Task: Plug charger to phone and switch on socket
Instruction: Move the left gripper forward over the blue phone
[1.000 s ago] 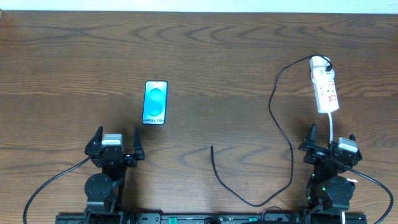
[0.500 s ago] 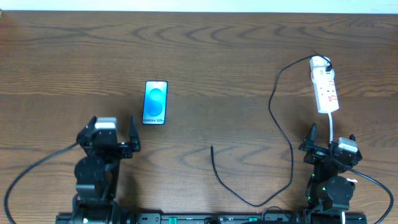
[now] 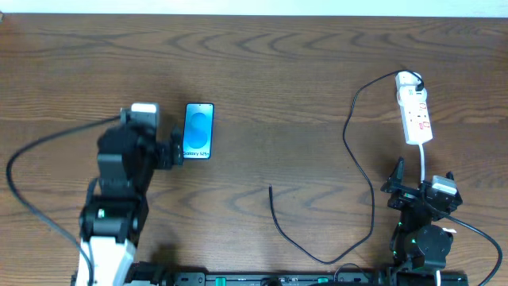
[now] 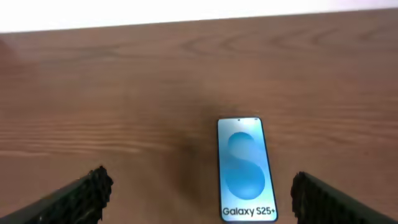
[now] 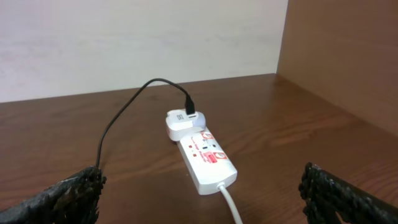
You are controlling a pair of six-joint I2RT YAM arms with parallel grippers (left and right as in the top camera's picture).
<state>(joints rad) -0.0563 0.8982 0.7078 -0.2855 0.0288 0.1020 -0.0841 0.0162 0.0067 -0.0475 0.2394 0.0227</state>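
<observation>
While the left pincer (image 4: 200, 186), jaws wide apart and empty, hangs just beside the phone (image 3: 198, 131) (screen up, left of centre on the bench (image 3: 278, 63)), the right pincer (image 3: 421, 176), equally spread, sits at the front edge near the socket (image 3: 415, 115); the charger (image 3: 361, 159) trails from it, tip lying loose.

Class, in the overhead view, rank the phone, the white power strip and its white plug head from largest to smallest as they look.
1. phone: broadest.
2. power strip: about as long as the phone but narrower, so a close call.
3. plug head: clearly smallest.
</observation>
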